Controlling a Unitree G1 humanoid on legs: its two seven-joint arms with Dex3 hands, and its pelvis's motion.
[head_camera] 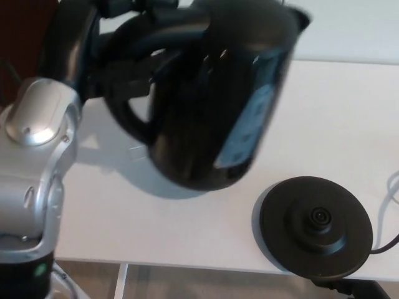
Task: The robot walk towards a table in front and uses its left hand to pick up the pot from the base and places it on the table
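Currently: pot [212,93] off base [315,227], held by left hand [121,78].
Hand clamped around the handle [128,121]; pot tilted over the table [336,112], clear of the base.

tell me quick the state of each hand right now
Left hand: closed on the handle of the pot.
Right hand: partly in view at the bottom right edge.

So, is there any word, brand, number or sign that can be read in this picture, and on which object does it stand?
No text can be read.
On the pot, held in the left hand, the pale blue window is too blurred to show any marks.
On the base, no label shows.
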